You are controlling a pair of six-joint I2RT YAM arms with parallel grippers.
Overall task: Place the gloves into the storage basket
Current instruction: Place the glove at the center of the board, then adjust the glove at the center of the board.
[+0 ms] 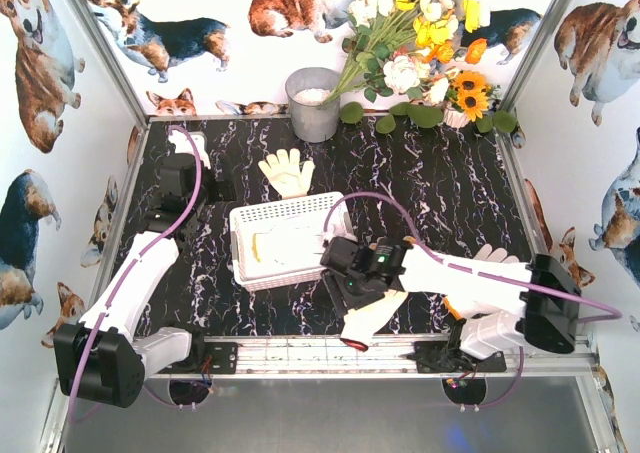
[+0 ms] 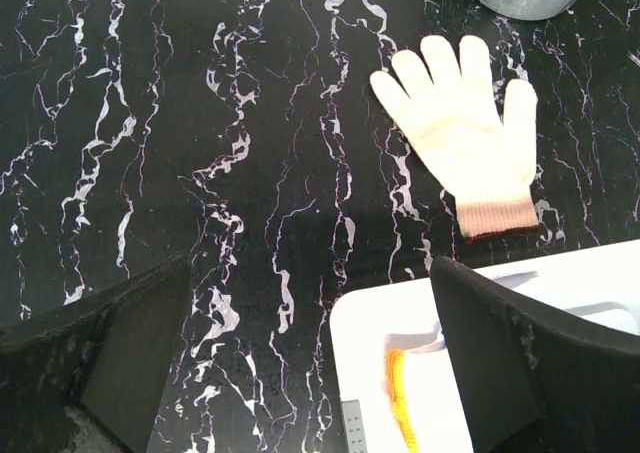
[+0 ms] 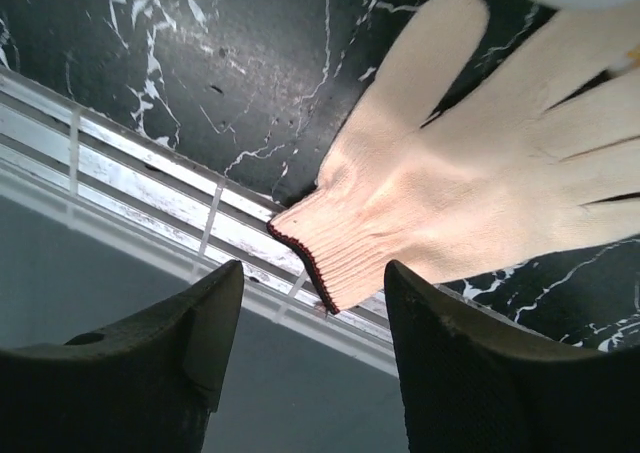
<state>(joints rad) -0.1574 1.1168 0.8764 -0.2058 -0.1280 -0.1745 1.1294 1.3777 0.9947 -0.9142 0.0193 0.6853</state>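
Observation:
A cream-white glove (image 3: 470, 173) lies at the table's front edge, its red-trimmed cuff reaching over the metal rail. My right gripper (image 3: 315, 303) hovers open just off that cuff, and neither finger touches it. From above, this glove (image 1: 370, 318) lies right below the right gripper (image 1: 352, 291). The white storage basket (image 1: 240, 218) stands mid-table with a pale yellow glove (image 1: 272, 245) inside. Another cream glove (image 1: 287, 171) lies flat behind the basket, and one (image 1: 495, 255) behind the right arm. My left gripper (image 2: 310, 323) is open and empty beside the basket's corner (image 2: 365, 353).
A grey metal bucket (image 1: 314, 103) and a flower bouquet (image 1: 420, 43) stand at the back. The metal rail (image 1: 330, 353) runs along the front edge. An orange cuff (image 2: 400, 398) shows inside the basket in the left wrist view. Printed walls close in both sides.

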